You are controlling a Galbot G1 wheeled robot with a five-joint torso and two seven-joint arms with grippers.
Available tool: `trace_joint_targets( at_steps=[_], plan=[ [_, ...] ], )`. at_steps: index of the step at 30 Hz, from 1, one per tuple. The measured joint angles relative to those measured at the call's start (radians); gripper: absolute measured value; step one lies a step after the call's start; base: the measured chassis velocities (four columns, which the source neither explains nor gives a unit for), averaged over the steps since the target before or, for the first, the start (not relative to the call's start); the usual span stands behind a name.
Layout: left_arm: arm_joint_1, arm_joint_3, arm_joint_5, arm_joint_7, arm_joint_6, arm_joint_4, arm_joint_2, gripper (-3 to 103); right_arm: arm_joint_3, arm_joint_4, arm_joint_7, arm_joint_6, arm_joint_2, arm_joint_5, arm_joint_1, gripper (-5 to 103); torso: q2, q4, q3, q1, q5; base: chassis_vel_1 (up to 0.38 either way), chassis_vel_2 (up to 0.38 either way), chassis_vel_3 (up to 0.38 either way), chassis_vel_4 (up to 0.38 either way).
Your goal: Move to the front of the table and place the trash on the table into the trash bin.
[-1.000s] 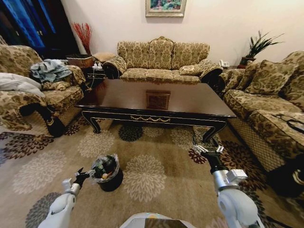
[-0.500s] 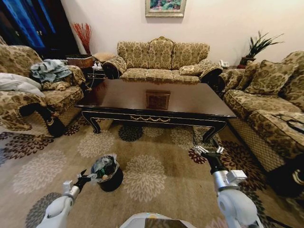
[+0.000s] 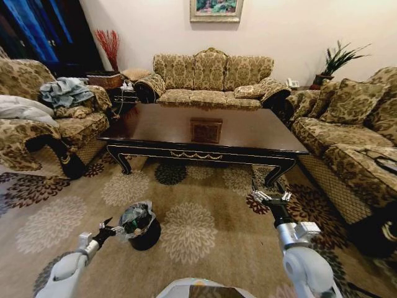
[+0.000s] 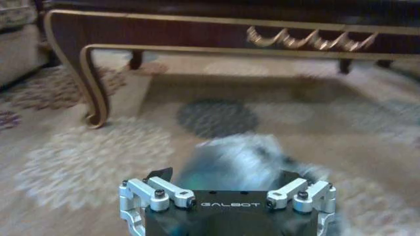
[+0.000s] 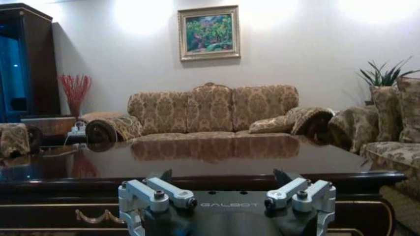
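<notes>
At the left gripper: fingers spread apart, nothing held between them, low over the beige floral-patterned carpet, tips turned toward the small round black trash bin with a crinkled clear plastic liner bag, just beside its rim but not touching. Seen from the left wrist, same open gripper with the bin a blurred grey-green mass directly ahead of the fingertips. Inside the liner, a dark green piece of trash; anything else in there too small to tell.

At the right gripper: fingers likewise parted and empty, held in the air short of the front right corner of the large rectangular dark glossy wooden coffee table, well apart from the bin. From the right wrist, open gripper level with the table, glossy top mirroring the furniture behind.

Farther out: curved table leg and gold ornamental trim along the apron, close behind the bin in the left wrist view. Set flat in the tabletop, a dark square inlay. Beyond the table, a gold-patterned three-seat sofa against the wall, under a framed painting; a matching sofa along the right side and a matching armchair on the left.
</notes>
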Motion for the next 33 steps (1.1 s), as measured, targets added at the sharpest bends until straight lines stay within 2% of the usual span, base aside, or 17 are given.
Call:
trace_joint_targets(
  at_steps=[5,8,11,14,15,18,19,21,22,23,25,26,29,30,33],
  plan=[
    [0.005,-0.009,-0.052,0.055,0.018,-0.037,0.000,100,0.006,-0.011,-0.004,0.006,0.000,0.007,-0.002,100,0.000,0.0000,0.000,0.000,0.0001,0.000,0.000,0.000,0.000],
    [0.002,-0.012,-0.060,0.059,0.022,-0.045,-0.002,100,0.006,-0.016,-0.006,0.009,-0.001,0.009,-0.003,100,0.000,0.0000,0.000,0.000,0.0001,0.000,0.000,0.000,0.000],
    [0.000,-0.013,-0.066,0.035,0.022,-0.052,-0.005,100,0.007,-0.018,-0.007,0.010,-0.004,0.012,-0.003,100,0.000,0.0000,0.000,0.000,0.0001,0.000,0.000,0.000,0.000],
    [0.005,-0.011,-0.111,-0.109,0.032,-0.099,-0.012,100,0.012,-0.023,-0.008,0.011,-0.011,0.021,-0.001,100,0.000,0.0000,0.000,0.000,0.0001,0.000,0.000,0.000,0.000],
    [0.005,-0.011,-0.111,-0.109,0.032,-0.099,-0.012,100,0.012,-0.023,-0.008,0.011,-0.011,0.021,-0.001,100,0.000,0.0000,0.000,0.000,0.0001,0.000,0.000,0.000,0.000],
    [0.011,-0.011,-0.165,-0.247,0.030,-0.166,-0.024,100,0.023,-0.022,-0.008,0.006,-0.016,0.034,0.008,100,0.000,0.0001,0.000,0.000,0.0001,0.000,0.000,0.000,0.000],
    [0.011,-0.011,-0.165,-0.247,0.030,-0.166,-0.024,100,0.023,-0.022,-0.008,0.006,-0.016,0.034,0.008,100,0.000,0.0001,0.000,0.000,0.0001,0.000,0.000,0.000,0.000],
    [0.026,-0.016,-0.212,-0.394,0.043,-0.279,-0.044,100,0.045,-0.004,-0.009,-0.013,-0.026,0.049,0.012,100,0.000,0.0000,0.000,0.000,0.0001,0.000,0.000,0.000,0.000],
    [0.033,-0.019,-0.219,-0.439,0.052,-0.325,-0.054,100,0.056,0.003,-0.013,-0.020,-0.030,0.050,0.012,100,0.000,0.0001,0.000,0.000,0.0002,0.000,0.000,0.000,0.000],
    [0.033,-0.019,-0.219,-0.439,0.052,-0.325,-0.054,100,0.056,0.003,-0.013,-0.020,-0.030,0.050,0.012,100,0.000,0.0001,0.000,0.000,0.0002,0.000,0.000,0.000,0.000],
    [0.067,-0.027,-0.235,-0.534,0.083,-0.501,-0.096,100,0.099,0.034,-0.037,-0.045,-0.040,0.054,0.006,100,0.000,0.0000,0.000,0.000,0.0003,0.000,0.000,0.000,0.000],
    [0.067,-0.027,-0.235,-0.534,0.083,-0.501,-0.096,100,0.099,0.034,-0.037,-0.045,-0.040,0.054,0.006,100,0.000,0.0000,0.000,0.000,0.0003,0.000,0.000,0.000,0.000],
    [0.147,-0.028,-0.227,-0.583,0.105,-0.694,-0.155,100,0.166,0.079,-0.069,-0.068,-0.052,0.075,-0.020,100,0.001,-0.0001,0.000,0.000,0.0005,0.000,0.000,0.000,0.000],
    [0.147,-0.028,-0.227,-0.583,0.105,-0.694,-0.155,100,0.166,0.079,-0.069,-0.068,-0.052,0.075,-0.020,100,0.001,-0.0001,0.000,0.000,0.0005,0.000,0.000,0.000,0.000],
    [0.219,0.000,-0.173,-0.636,0.116,-0.814,-0.212,100,0.208,0.112,-0.088,-0.092,-0.054,0.082,-0.064,100,0.001,0.0000,0.000,0.000,0.0003,0.000,0.000,0.000,0.000]
  ],
)
